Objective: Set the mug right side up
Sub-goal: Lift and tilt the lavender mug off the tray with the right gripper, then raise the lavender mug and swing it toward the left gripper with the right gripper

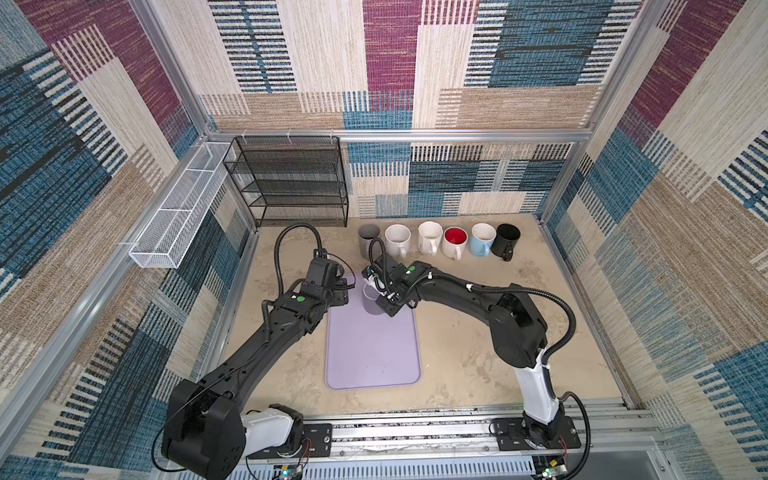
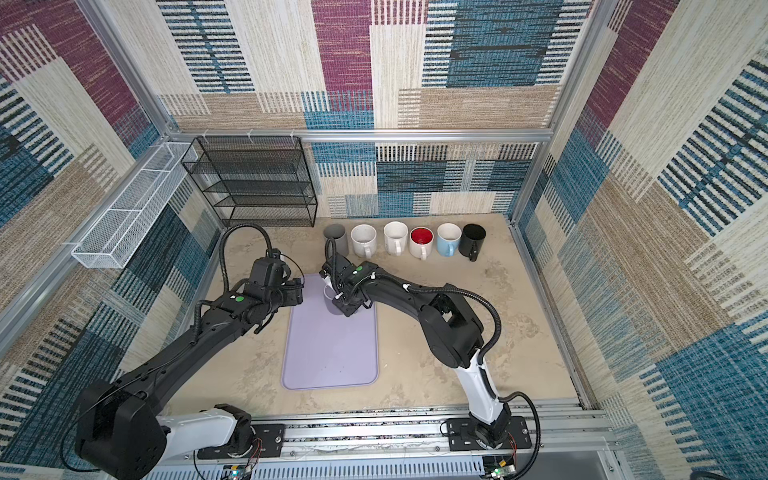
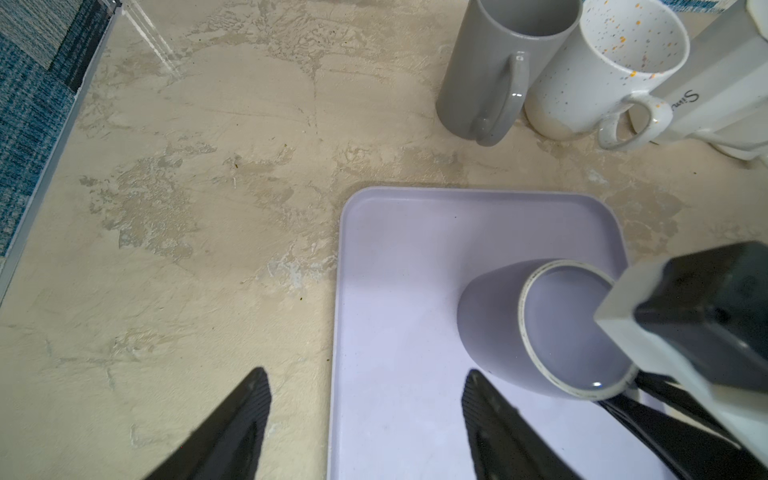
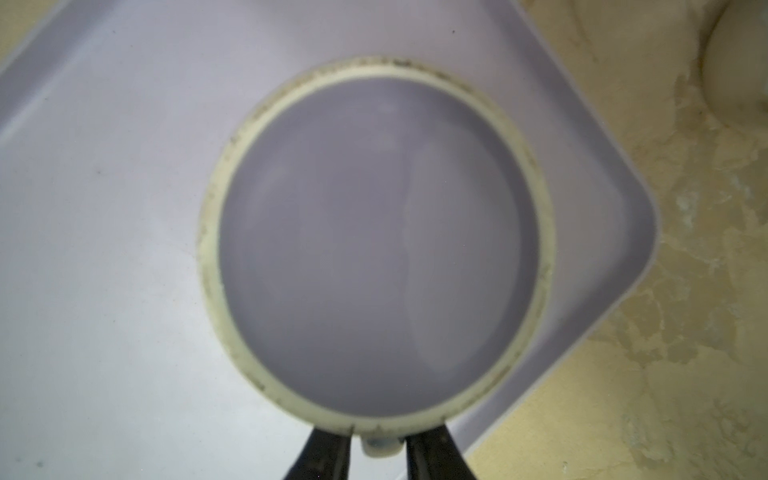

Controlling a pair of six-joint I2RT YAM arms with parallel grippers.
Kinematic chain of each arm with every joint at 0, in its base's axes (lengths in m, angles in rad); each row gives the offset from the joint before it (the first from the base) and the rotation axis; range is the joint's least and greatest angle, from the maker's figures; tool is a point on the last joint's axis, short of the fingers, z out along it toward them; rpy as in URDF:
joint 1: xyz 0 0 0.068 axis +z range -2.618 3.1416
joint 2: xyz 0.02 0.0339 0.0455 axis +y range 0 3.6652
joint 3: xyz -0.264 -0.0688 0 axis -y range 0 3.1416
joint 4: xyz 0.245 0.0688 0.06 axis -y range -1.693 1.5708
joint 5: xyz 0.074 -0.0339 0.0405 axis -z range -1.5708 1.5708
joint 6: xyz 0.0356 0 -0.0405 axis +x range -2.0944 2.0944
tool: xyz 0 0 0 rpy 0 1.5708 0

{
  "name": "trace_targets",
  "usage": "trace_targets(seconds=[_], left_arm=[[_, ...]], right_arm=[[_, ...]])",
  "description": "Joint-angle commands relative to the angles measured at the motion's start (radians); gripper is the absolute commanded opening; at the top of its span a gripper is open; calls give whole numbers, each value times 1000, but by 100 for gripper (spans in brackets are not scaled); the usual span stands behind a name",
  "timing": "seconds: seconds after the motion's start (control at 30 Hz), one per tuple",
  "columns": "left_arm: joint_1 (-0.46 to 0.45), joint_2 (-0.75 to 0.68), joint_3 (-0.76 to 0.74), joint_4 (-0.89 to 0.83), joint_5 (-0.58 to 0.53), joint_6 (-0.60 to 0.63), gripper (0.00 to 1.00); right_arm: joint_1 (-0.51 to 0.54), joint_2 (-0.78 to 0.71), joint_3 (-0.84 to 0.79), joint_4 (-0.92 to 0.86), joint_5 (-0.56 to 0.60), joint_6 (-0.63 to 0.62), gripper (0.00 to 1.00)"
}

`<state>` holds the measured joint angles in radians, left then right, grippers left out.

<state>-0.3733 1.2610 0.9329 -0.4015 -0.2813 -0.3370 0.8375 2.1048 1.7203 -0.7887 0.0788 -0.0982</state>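
Looking at a lavender mug parked upside down on the tray, up at the far end, bare foot ring facing the ceiling. Not flipped yet, so probably right at the grab-it stage of the job.

Got the right gripper sitting over it, fingers set narrow either side of the handle. Can't tell whether actually pinching or just brushing it. Also spotting the left gripper hanging over the tray's left edge near the far corner, fingers spread wide, holding nothing.

Worried about a few things from here:

- Pinching only a skinny glazed handle. Could easily swing or slip mid-roll, then clatter back onto the tray or off its far edge.
- Lifting too little before rolling. Likely to catch on the tray floor or its raised lip and get levered out of the grip.
- Swinging wide. Plenty to knock just past the tray's far end, namely that row of upright mugs.
- Clipping the left gripper, parked so near that same end of the tray.

Would lift clear first, then rotate slowly.
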Motion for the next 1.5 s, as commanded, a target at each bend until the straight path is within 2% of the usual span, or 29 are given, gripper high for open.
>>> trace_targets(seconds=[0.0,0.53,0.9,1.13,1.47], left_arm=[[1,-4,7,-3,1,18,74],[1,-3,10,-7,1,25,74],[2,-14,15,-9,22,21,74],[2,-18,22,-14,44,20,73],[1,-26,25,-21,70,29,72]], right_arm=[[0,12,19,-13,-4,-15,25],[-5,44,58,-25,-14,-19,19],[-14,15,37,10,-45,-16,0],[-49,-72,-36,116,-140,2,0],[-148,-210,-236,368,-369,89,0]])
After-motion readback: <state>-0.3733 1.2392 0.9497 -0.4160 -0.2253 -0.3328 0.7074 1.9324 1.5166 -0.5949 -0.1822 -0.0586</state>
